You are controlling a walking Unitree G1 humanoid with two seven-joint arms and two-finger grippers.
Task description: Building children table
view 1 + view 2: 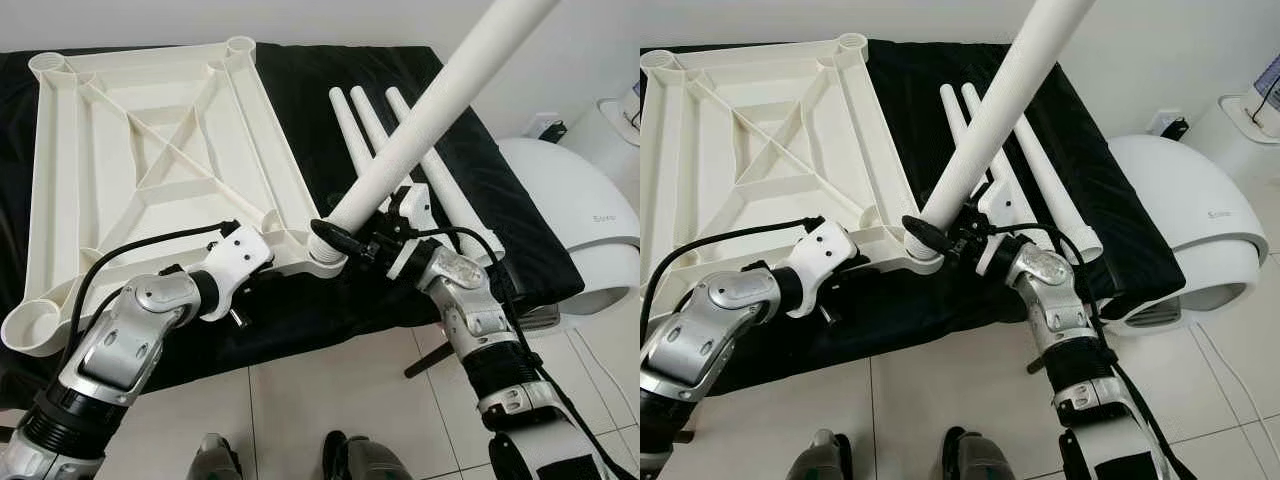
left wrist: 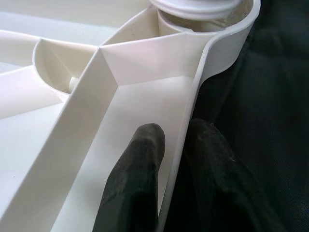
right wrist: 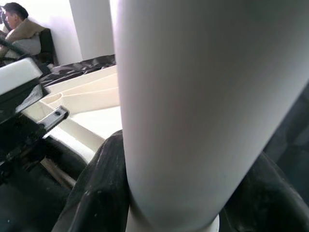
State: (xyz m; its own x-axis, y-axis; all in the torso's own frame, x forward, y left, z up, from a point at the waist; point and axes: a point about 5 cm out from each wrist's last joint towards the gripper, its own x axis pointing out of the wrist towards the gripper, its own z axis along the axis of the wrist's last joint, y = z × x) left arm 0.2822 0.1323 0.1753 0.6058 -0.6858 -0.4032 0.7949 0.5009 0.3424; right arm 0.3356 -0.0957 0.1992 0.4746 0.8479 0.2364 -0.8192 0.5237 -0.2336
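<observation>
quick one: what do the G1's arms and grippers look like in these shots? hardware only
Both arms have silver metal shells with black ribbed bands at the forearms. Each wrist carries a white housing, and a black cable loops over each arm. The left gripper and right gripper each have two long matte black fingers with rounded tips. No markings readable.

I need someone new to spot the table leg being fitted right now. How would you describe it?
Find the white upside-down tabletop on the black cloth. At its near right corner socket, the right gripper holds a white leg. Unlike the three spare legs lying flat on the cloth beside it, this one stands raised, slanting up from the socket.
</observation>
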